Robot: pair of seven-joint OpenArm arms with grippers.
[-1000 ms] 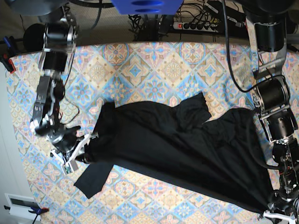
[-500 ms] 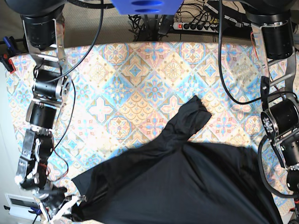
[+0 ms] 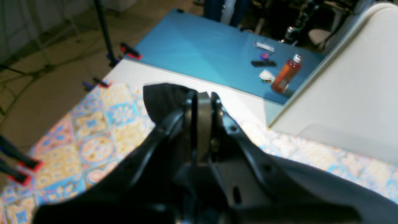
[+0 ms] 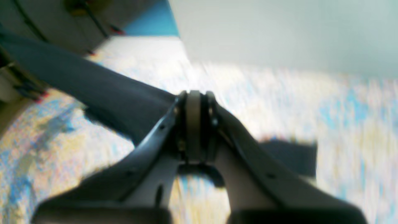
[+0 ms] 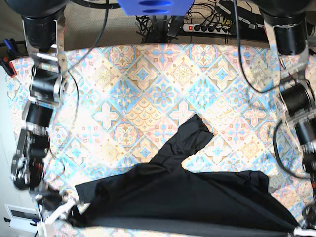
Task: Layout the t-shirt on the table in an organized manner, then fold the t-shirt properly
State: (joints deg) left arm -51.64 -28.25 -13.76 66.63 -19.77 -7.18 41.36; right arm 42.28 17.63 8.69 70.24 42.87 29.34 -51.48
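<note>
The black t-shirt (image 5: 187, 202) is held up, stretched above the near edge of the patterned table (image 5: 148, 74), with one sleeve (image 5: 193, 131) pointing up toward the middle. My right gripper (image 5: 69, 213) is shut on the shirt's left corner. The right wrist view shows that gripper (image 4: 193, 99) pinching taut black cloth (image 4: 93, 90). My left gripper (image 5: 296, 229) holds the opposite corner at the bottom right. Seen from the left wrist, it (image 3: 201, 99) is shut on a bunch of black fabric (image 3: 161, 96).
A power strip (image 5: 210, 25) and cables lie behind the table's far edge. In the left wrist view a blue surface carries an orange bottle (image 3: 284, 76), and red clamps (image 3: 130, 51) grip the table edge. A white box (image 5: 19, 215) sits at the lower left.
Both grippers have raised the shirt's near edge. Its body now hangs higher between them, and the sleeve has slid nearer.
</note>
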